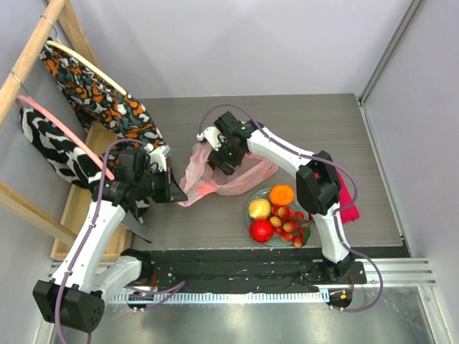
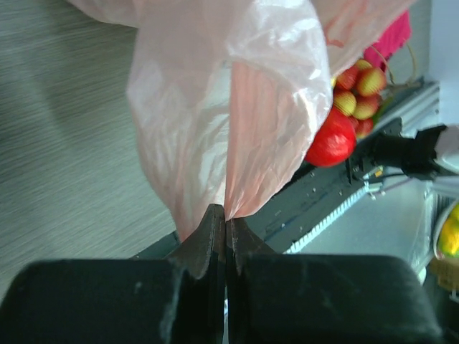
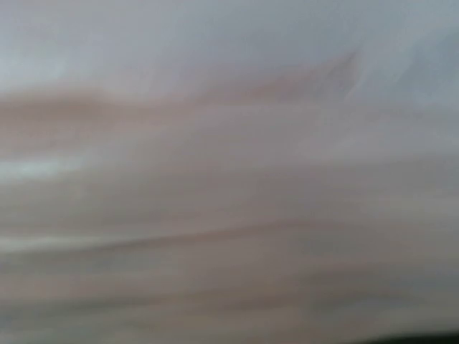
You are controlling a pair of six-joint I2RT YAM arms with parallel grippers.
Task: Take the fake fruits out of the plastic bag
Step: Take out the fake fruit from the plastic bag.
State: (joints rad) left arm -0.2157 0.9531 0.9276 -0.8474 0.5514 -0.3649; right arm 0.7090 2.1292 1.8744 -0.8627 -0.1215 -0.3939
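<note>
White arm links (image 1: 90,240), black joints (image 1: 316,188), purple cables (image 1: 228,106)

Bright, even light with soft shadows. The right wrist view is fully blurred; the left fingers (image 2: 204,244) look unfocused.

The right wrist view is filled entirely by blurred bag (image 3: 229,179) film. The right pincer (image 1: 215,170) is buried in it, its state undetermined. The apple (image 2: 331,143) is partly covered by the bag.
</note>
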